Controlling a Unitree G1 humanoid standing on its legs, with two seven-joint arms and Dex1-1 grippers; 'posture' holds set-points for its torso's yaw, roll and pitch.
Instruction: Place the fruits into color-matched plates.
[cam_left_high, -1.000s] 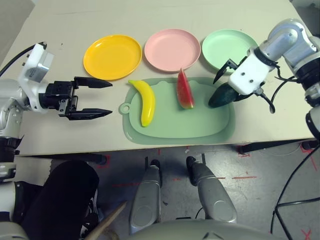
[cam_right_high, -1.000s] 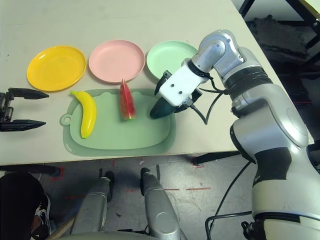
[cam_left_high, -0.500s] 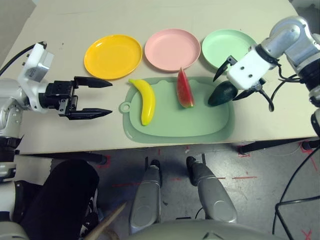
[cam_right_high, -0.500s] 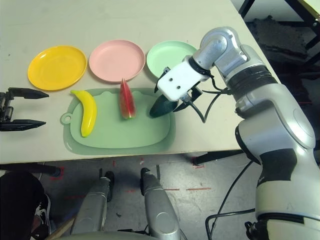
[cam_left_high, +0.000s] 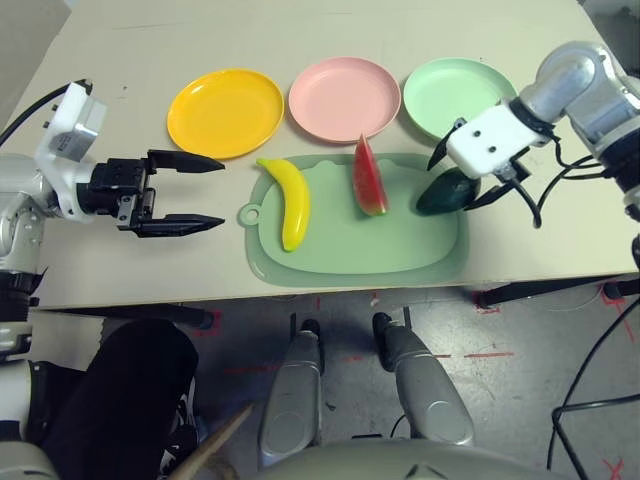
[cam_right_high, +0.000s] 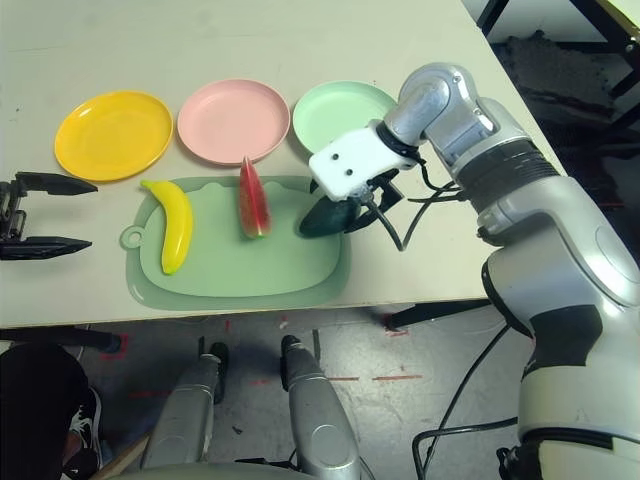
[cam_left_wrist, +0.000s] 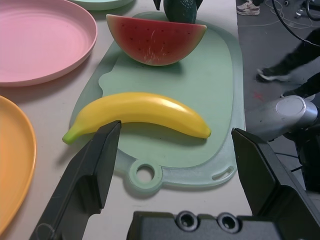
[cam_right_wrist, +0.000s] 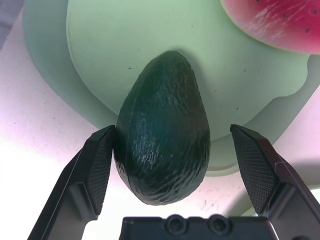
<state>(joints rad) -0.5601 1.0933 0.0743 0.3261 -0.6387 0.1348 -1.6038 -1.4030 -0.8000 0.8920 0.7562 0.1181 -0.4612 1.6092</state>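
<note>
Left eye view: on my worktop (cam_left_high: 120, 260) the cutting board (cam_left_high: 360, 255) carries banana (cam_left_high: 289, 200), watermelon (cam_left_high: 368, 180) and avocado (cam_left_high: 447, 190). My right end effector (cam_left_high: 467, 172) straddles the avocado, released; my left end effector (cam_left_high: 205, 192) hangs released beside the board.

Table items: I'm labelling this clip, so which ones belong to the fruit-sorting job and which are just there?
Job:
banana
watermelon wedge
avocado
yellow plate
pink plate
mint plate
right tool, open around the avocado
left tool, open

Just there:
cutting board under the fruits
</note>
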